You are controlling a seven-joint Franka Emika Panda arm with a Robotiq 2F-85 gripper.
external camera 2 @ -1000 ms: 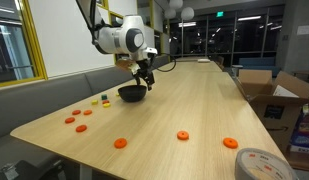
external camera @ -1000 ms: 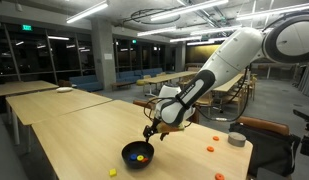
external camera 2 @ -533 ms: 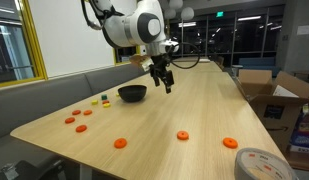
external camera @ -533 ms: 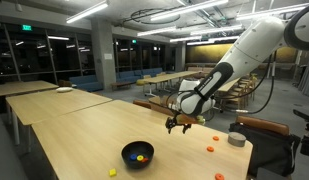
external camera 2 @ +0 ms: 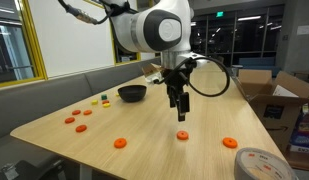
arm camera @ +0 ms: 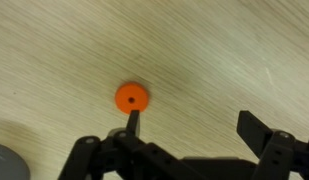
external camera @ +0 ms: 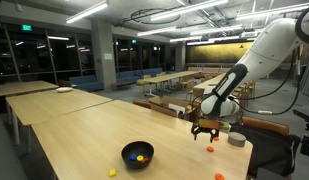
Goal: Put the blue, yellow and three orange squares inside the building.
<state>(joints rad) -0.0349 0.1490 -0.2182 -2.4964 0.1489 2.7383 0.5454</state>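
The building is a round black bowl (external camera: pixel 137 154) (external camera 2: pixel 132 93); yellow and blue pieces lie inside it in an exterior view. My gripper (external camera: pixel 205 130) (external camera 2: pixel 179 108) (arm camera: pixel 194 125) hangs open and empty, well away from the bowl, above a flat orange piece (arm camera: pixel 131 97) (external camera 2: pixel 182 135) (external camera: pixel 210 149). In the wrist view that piece lies on the wood just past one fingertip (arm camera: pixel 133 120), not between the fingers. More orange pieces (external camera 2: pixel 120 142) (external camera 2: pixel 230 143) lie on the table. A small yellow piece (external camera: pixel 112 172) (external camera 2: pixel 107 101) sits beside the bowl.
A small grey cylinder (external camera: pixel 236 139) stands near the table corner by the gripper, and its edge shows in the wrist view (arm camera: pixel 9 165). A tape roll (external camera 2: pixel 256 163) lies at the near edge. Three orange pieces (external camera 2: pixel 81 128) cluster near the bench side. A cardboard box (external camera 2: pixel 274 92) sits beyond the table.
The arm has swung away from above the bowl and across the table, and now hangs over an orange piece. The gripper stayed open and empty throughout.
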